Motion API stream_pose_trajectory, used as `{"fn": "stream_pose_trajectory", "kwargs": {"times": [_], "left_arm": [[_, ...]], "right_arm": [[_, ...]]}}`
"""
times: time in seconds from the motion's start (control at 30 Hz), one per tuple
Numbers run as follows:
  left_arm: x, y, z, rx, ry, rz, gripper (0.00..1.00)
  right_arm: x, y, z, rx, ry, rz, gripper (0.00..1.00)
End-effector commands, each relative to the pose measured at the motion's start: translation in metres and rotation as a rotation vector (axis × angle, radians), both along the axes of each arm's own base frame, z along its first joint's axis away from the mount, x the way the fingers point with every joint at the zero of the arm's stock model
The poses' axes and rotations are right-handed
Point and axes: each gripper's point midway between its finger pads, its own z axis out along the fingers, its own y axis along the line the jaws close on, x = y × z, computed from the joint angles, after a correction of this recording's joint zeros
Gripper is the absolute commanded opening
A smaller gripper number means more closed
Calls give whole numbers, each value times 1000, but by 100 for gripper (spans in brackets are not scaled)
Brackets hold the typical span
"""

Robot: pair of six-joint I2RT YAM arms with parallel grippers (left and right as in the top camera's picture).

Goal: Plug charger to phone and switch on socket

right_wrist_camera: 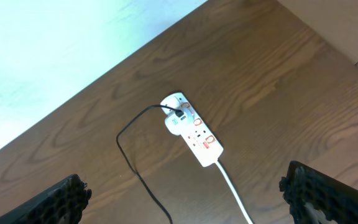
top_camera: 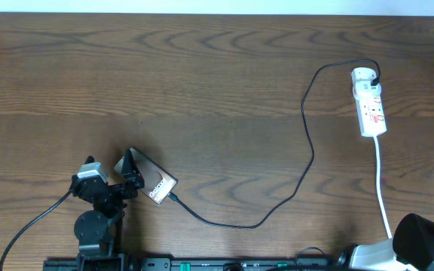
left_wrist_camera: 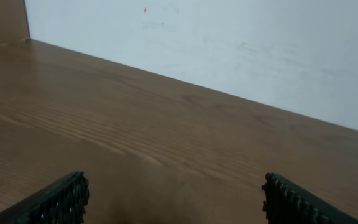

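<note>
The phone (top_camera: 155, 185) is laid flat on the table (top_camera: 217, 90) near the left arm, and the charger (top_camera: 312, 154) is seen meeting its edge. The black cable is looped across to the socket (top_camera: 369, 105) at the far right, where its plug is seated. The left gripper (left_wrist_camera: 176, 202), just beside the phone, is spread wide and empty; the right gripper (right_wrist_camera: 188, 199) is likewise parted, grasping nothing

Finish of table (top_camera: 202, 75) — brown wood, clear grain, low sheen. The socket (top_camera: 369, 105): smooth white plastic. The phone (top_camera: 155, 183): glossy bronze back. The charger (top_camera: 307, 150): black, matt cable. Left finger pads (left_wrist_camera: 64, 199) — black, ribbed.
</note>
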Motion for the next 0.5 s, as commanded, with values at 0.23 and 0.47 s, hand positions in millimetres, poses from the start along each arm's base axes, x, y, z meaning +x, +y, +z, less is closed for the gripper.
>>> {"fn": "stream_pose_trajectory", "kwargs": {"times": [0.23, 0.47], "left_arm": [[-2, 6, -16, 80, 61, 27, 88], [-1, 0, -16, -44, 46, 6, 88]], "right_arm": [[-2, 2, 5, -4, -14, -8, 99], [-2, 2, 5, -4, -14, -8, 99]]}}
